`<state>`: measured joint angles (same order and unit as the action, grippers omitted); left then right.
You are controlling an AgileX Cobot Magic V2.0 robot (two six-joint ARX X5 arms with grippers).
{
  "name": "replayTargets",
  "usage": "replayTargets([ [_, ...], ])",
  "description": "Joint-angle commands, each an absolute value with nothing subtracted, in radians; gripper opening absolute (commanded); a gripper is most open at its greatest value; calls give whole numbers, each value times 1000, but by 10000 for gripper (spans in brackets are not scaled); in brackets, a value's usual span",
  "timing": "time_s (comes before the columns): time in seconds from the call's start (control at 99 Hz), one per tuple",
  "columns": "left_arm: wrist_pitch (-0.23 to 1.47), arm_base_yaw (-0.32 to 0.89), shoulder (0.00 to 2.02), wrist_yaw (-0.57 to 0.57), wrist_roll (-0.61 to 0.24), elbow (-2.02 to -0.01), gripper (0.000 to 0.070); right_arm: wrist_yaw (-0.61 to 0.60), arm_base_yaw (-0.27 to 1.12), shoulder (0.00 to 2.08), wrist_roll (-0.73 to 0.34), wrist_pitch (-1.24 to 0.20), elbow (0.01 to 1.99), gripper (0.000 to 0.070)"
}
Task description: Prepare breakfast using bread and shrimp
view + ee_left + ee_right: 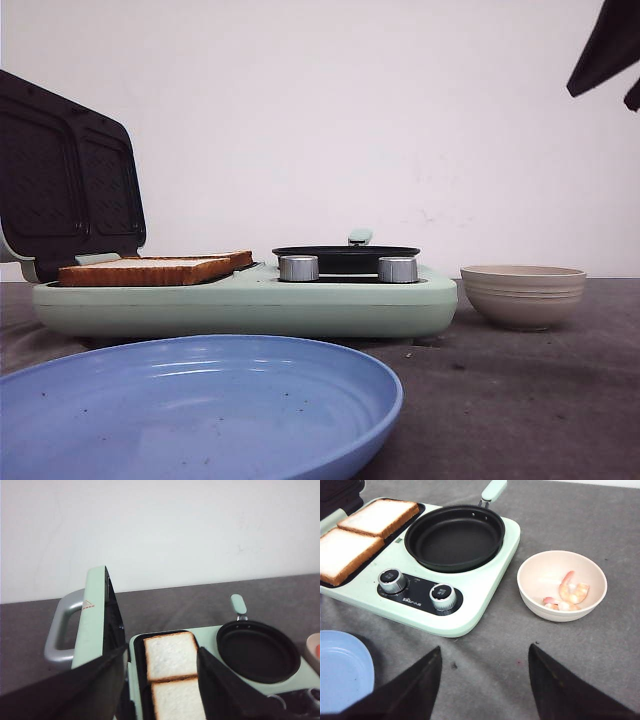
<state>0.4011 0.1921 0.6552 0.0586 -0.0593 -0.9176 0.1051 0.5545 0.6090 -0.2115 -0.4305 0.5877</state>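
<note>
Blue plate (190, 400) nearest. Right claw (484, 680) wide open, empty — shrimp (570, 594) in bowl (530, 587) just ahead: small, soft, slippery; pinch mid-body. Left claw (160, 690) open over bread (171, 655) — light, crushable.

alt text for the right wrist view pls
A mint green breakfast maker holds two bread slices beside an empty black pan; a beige bowl with shrimp sits apart on the grey table. The open right tool hovers above, near a blue plate.
</note>
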Motion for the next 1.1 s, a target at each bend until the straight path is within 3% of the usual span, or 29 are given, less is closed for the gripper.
replayTargets([
  [0.0,371,194,659,59,-142,-929,235,103,560,611,-229,-420,595,321],
  [0.121,324,189,660,59,-217,-929,263,97,560,612,-228,-419,595,321],
  [0.192,296,175,660,59,-252,-930,360,97,560,611,-229,-419,595,321],
  [0.253,279,155,665,59,-276,-930,396,97,560,612,-228,-419,595,321],
  [0.364,258,95,674,60,-364,-930,395,97,560,612,-228,-419,595,321],
  [0.485,239,0,687,83,-515,-931,394,93,560,612,-228,-419,595,321],
  [0.818,144,-327,884,477,-884,-931,394,75,560,612,-228,-419,595,321],
  [0.949,126,-408,992,611,-985,-931,394,70,560,612,-228,-419,595,321],
  [1.091,107,-419,1090,687,-1011,-931,394,68,560,612,-227,-409,595,321],
])
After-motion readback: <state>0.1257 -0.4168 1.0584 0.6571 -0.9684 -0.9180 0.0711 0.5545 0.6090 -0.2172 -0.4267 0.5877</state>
